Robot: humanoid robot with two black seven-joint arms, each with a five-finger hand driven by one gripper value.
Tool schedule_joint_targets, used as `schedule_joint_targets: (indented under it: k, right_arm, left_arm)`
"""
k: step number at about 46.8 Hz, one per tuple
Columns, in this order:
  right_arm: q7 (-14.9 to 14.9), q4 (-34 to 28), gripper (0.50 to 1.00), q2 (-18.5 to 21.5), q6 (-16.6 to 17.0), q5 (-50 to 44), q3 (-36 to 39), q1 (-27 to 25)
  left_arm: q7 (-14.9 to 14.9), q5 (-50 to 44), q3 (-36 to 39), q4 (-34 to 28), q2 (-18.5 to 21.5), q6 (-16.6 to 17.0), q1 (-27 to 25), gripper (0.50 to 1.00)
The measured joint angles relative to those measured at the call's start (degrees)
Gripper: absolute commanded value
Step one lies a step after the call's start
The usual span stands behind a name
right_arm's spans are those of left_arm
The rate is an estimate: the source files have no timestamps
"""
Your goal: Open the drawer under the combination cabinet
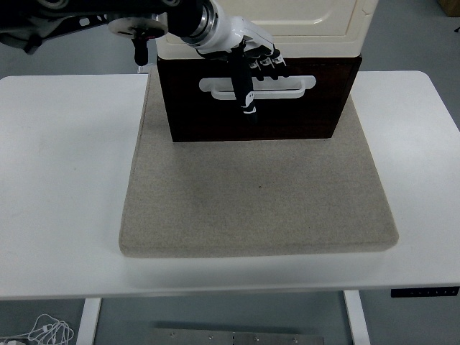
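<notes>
The combination cabinet has a cream upper part (pixel 302 29) and a dark brown drawer (pixel 302 115) below it, standing at the back of a grey mat. A white loop handle (pixel 295 85) runs across the drawer front. My left hand (pixel 253 75), white with black fingers, reaches in from the upper left to the handle's middle. Its fingers (pixel 266 65) are open at the handle's top bar and the thumb (pixel 246 100) hangs down across the front of the handle. The drawer front sits flush, shut. The right arm is out of view.
The grey felt mat (pixel 259 194) covers the middle of the white table (pixel 65 180), in front of the drawer. The left arm's black links (pixel 86 18) cross the top left of the picture.
</notes>
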Motion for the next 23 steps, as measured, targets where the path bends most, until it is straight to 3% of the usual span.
schedule_joint_targets:
  k: [23]
  right_arm:
    - [0.00,0.00,0.926,0.00,0.00,0.00,0.00,0.00]
  left_arm:
    - [1.37,-0.18,0.00,0.06,-0.26,1.36,1.36,1.000]
